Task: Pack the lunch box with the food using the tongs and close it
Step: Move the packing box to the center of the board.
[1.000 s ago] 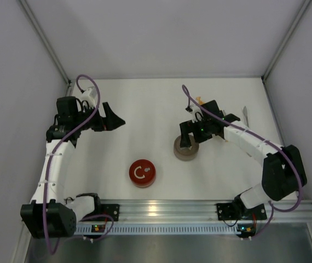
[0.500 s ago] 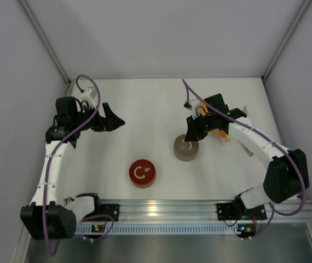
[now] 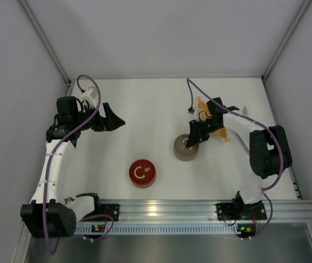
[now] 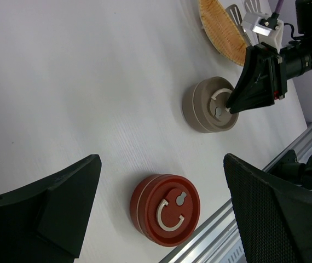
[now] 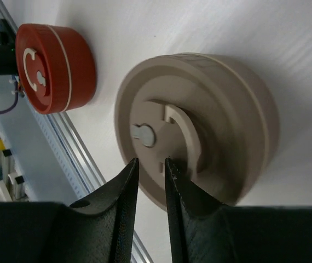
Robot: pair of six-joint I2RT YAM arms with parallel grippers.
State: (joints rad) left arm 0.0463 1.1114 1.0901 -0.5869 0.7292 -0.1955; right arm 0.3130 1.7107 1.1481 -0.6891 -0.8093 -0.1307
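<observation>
Hovering at the beige tin point(image 5: 227, 109), the right gripper point(image 5: 148, 164) shows jaws nearly together beside the lid's raised handle. Whether they pinch it, I cannot tell. A shallow hold could slip off on lifting, or drag the tin. The left gripper point(image 3: 116, 119) hangs wide apart, and the tongs point(image 3: 244, 113) lie untouched beside the orange dish point(image 4: 221, 33).

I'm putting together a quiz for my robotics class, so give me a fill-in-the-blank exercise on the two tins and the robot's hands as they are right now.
1. The left hand has its jaws wide ____ and holds nothing.
2. The tin under the right hand is ____ in colour.
3. The other tin, with no hand near it, is ____ in colour.
4. Both tins have their lids ____.
Missing words: open; beige; red; on.
</observation>
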